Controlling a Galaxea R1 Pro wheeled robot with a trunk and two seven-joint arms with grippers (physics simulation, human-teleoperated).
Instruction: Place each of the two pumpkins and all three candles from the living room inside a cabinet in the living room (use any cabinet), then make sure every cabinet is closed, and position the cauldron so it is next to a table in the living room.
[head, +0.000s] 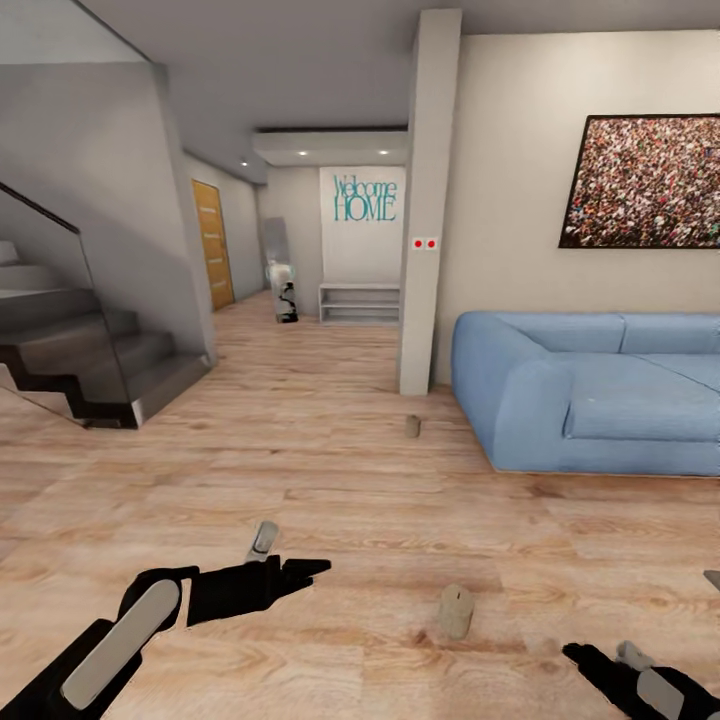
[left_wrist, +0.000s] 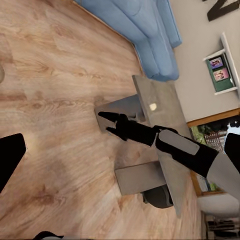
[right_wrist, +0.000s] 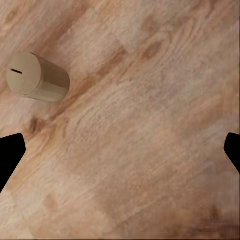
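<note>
My right gripper (right_wrist: 120, 150) hangs over bare plank floor with its dark fingertips at the far left and right edges of its wrist frame, so the jaws are spread wide and hold nothing. The short tan-beige cylindrical candle (right_wrist: 37, 77) stands in the upper left of that frame, outside the gap and touching neither finger. If I close from here I expect to grab air, and a careless sideways sweep could tip the candle and send it rolling.

In the head view my left gripper (head: 305, 570) sits lower left, empty, its black fingers looking nearly together. The same candle (head: 455, 610) stands at lower centre, a second tan candle (head: 412, 426) farther up by the light-blue fabric sofa (head: 600, 400).
</note>
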